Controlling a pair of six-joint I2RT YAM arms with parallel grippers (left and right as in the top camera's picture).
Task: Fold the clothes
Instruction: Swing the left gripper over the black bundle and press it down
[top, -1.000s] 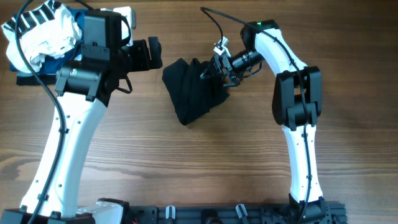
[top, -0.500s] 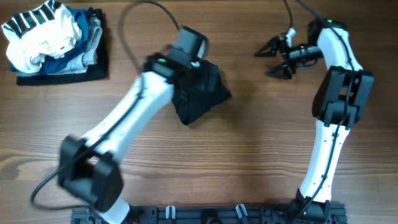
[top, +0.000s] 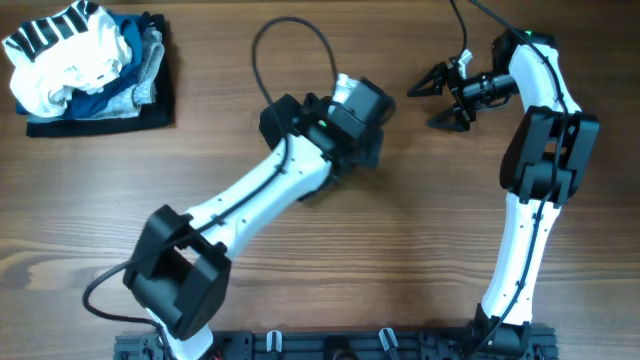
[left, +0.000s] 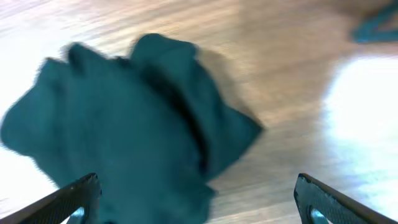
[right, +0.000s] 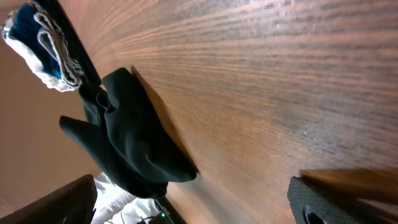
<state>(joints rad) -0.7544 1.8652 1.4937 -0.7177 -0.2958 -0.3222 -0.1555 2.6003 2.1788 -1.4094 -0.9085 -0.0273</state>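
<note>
clothes (left: 124, 118) – place: on the desk (top: 400, 260), in the middle of its far half, mostly under the left arm in the overhead view.
left arm (top: 250, 195): crosses the desk on a slant from the near edge up and to the right. Its wrist sits over the clothes and hides most of them from above.
left hand (left: 196, 198): open, with nothing between the two fingertips, which stand far apart at the lower corners of its own view. It hangs over the clothes, and that view is blurred.
right arm (top: 530, 200): stands along the right side of the desk and bends leftward at the far end.
right hand (top: 424, 104): open and empty, fingers spread in a V pointing left. It is to the right of the clothes and apart from them, with bare wood between.
stack of garments (top: 85, 65): in the far left corner, well apart from the clothes. A white, black-striped piece lies on top, with blue and grey pieces under it.
clothes – look: one crumpled heap, plain and matte with no print. It is black from above and dark greenish in the left wrist view. It lies in thick soft folds with a ridge across the middle and one pointed corner sticking out, lumpy rather than spread flat.
</note>
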